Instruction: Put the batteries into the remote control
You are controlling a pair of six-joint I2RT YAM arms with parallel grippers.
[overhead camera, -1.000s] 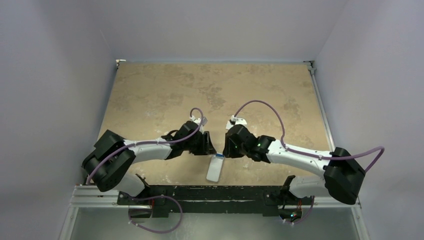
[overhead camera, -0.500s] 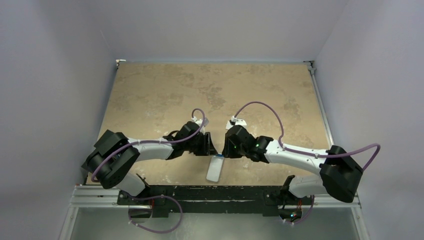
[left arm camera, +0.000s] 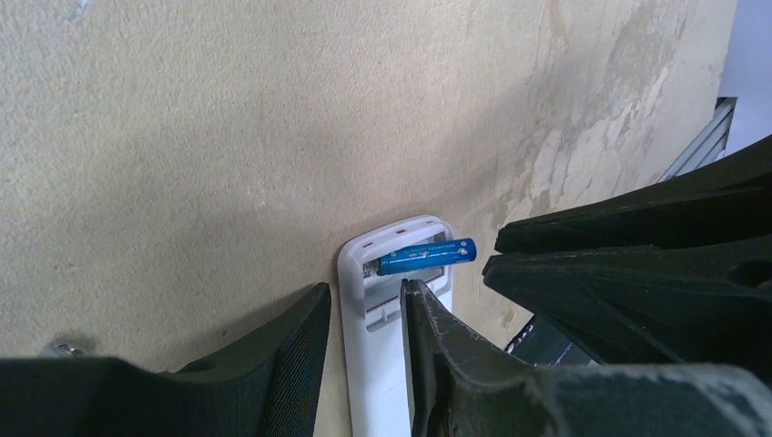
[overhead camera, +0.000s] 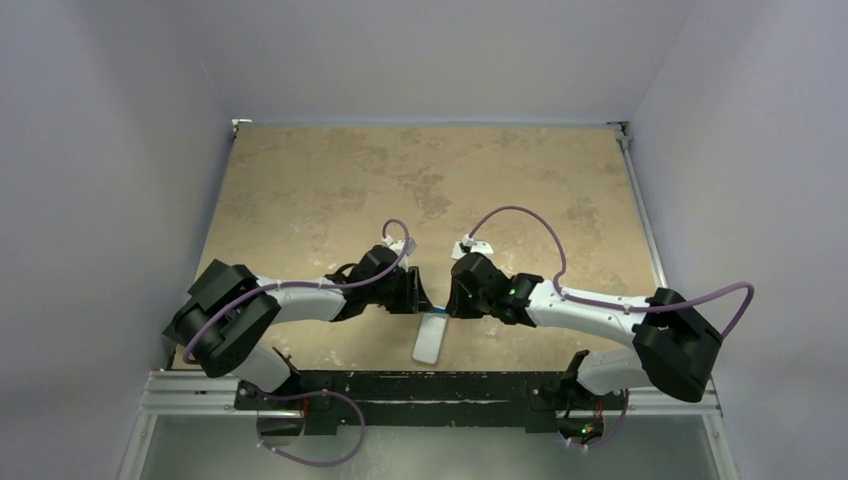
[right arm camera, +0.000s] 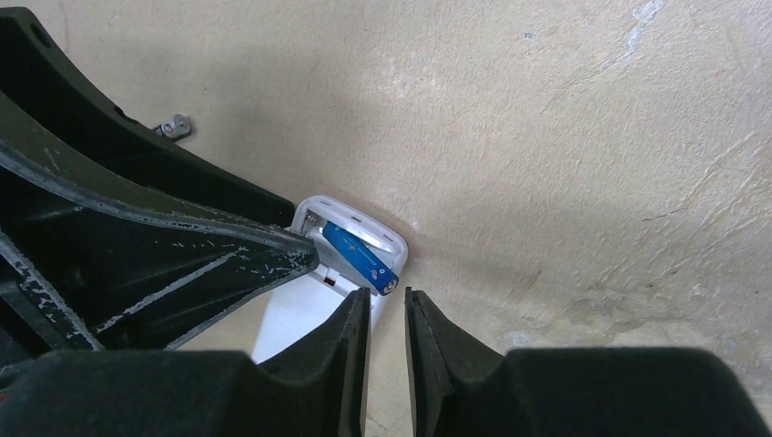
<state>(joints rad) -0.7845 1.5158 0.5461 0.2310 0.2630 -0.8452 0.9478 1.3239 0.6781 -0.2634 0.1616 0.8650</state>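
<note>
Although the blue battery has reached the remote control, we judge the task less than half done. The remote lies back-up on the desk with its cover off. The open battery bay sits just beyond the fingertips of the left gripper. That gripper is mostly closed, with one finger over the white body. It is still closing and is not clamping the remote.

The blue battery is not seated. It lies crosswise over the bay, and one end pokes out past the remote's edge on the side towards the right gripper. That gripper is all but closed, with only a narrow slit between its fingers, and it has hold of nothing. Its fingertips are just short of the battery's protruding end.

We cannot find the dark battery in any view. We cannot tell whether it is already in the bay under the blue one or somewhere out of sight.

As we read it, what is left is to turn the blue battery in line with its slot and press it down between the contacts. After that, the second battery would have to be accounted for.
</note>
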